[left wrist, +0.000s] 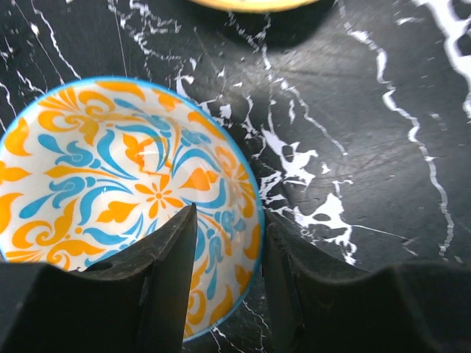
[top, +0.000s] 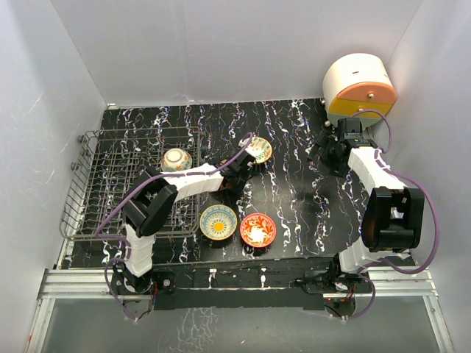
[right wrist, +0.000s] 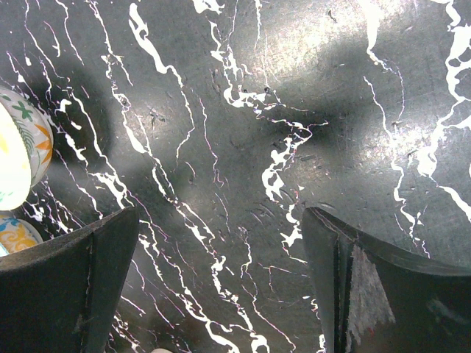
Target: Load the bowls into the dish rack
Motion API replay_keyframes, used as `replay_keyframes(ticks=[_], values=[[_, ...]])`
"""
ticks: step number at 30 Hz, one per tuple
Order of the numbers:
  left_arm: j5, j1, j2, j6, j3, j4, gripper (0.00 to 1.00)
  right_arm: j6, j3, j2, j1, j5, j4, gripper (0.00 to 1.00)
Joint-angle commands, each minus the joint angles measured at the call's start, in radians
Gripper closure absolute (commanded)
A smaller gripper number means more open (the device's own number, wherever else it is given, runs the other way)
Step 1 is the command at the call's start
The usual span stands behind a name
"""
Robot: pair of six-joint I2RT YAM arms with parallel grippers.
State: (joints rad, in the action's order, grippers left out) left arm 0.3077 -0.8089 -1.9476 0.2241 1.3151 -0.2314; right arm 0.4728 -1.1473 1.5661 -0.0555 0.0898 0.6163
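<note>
The dark wire dish rack (top: 110, 193) stands at the left with one bowl (top: 176, 159) propped in it. My left gripper (top: 247, 161) reaches to a bowl (top: 259, 149) in mid-table. In the left wrist view that bowl (left wrist: 103, 184) shows an orange and blue pattern. The gripper (left wrist: 229, 220) is closing and straddles its rim, one finger inside and one outside. A blue-yellow bowl (top: 218, 221) and a red-orange bowl (top: 257, 229) sit near the front. My right gripper (top: 329, 149) (right wrist: 221, 243) is open over bare marble, with a bowl's cream outside (right wrist: 18, 147) at its left.
A round white and orange container (top: 359, 90) sits at the back right corner. White walls close in the black marbled table (top: 294, 198) on three sides. A yellow edge (left wrist: 250, 4) shows at the top of the left wrist view.
</note>
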Motion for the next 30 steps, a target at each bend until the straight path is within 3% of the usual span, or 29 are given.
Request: replay_keyframes(ticks=[1, 5, 12, 19, 23, 30], values=[[0.062, -0.005, -0.005, -0.021, -0.003, -0.007, 0.71, -0.008, 0.013, -0.010, -0.005, 0.002, -0.056, 0.05], [0.073, -0.007, -0.008, -0.026, 0.008, -0.014, 0.99, -0.007, 0.014, -0.016, -0.005, -0.001, -0.053, 0.05], [0.049, -0.033, 0.064, 0.020, 0.119, -0.117, 1.00, -0.003, 0.011, -0.025, -0.007, -0.008, -0.052, 0.05], [-0.058, -0.010, 0.292, 0.146, 0.219, -0.139, 1.00, 0.000, 0.016, -0.029, -0.007, 0.001, -0.054, 0.05], [-0.145, 0.099, 0.451, 0.289, 0.119, -0.081, 1.00, 0.004, 0.017, -0.031, -0.007, 0.015, -0.056, 0.05], [-0.341, 0.413, 0.760, 0.510, -0.141, 0.047, 1.00, 0.013, 0.030, -0.032, -0.007, 0.042, -0.067, 0.06]])
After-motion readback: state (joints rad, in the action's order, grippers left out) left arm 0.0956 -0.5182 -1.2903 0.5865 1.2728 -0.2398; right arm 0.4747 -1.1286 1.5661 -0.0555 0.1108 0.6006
